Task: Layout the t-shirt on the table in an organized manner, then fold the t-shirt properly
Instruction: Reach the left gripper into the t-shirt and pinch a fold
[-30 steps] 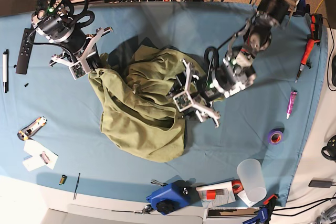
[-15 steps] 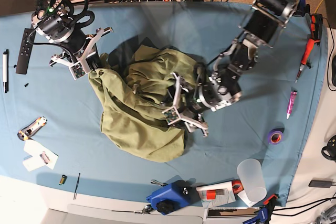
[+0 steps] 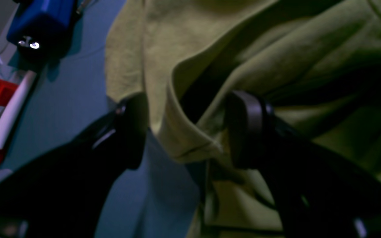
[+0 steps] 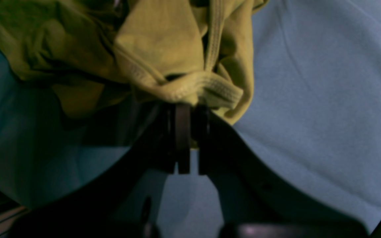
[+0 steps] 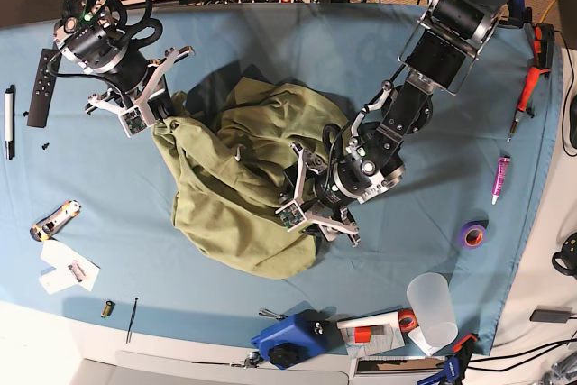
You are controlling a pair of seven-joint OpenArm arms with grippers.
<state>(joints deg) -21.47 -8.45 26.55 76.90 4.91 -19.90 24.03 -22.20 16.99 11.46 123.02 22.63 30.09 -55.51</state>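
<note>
The olive-green t-shirt [image 5: 239,187] lies in a crumpled heap in the middle of the light blue table [image 5: 270,51]. My right gripper [image 5: 149,116] is at the heap's upper left corner, shut on a ribbed band of the t-shirt [image 4: 203,91], with cloth bunched over the fingertips. My left gripper [image 5: 304,202] stands open low over the shirt's lower right edge. In the left wrist view a hemmed fold of the t-shirt [image 3: 190,138] sits between the two dark fingers [image 3: 134,129], which are spread wide around it.
A black remote [image 5: 41,87] and a marker [image 5: 9,119] lie at the far left, with a utility knife [image 5: 54,220] below them. Along the front edge are a blue tool [image 5: 288,338] and a plastic cup [image 5: 431,308]. A purple tape roll [image 5: 471,234] and a red screwdriver [image 5: 526,96] lie on the right.
My left arm has swung left and down from over the shirt's right part to above its lower right edge, jaws still open. The right arm and its hold are unchanged.
</note>
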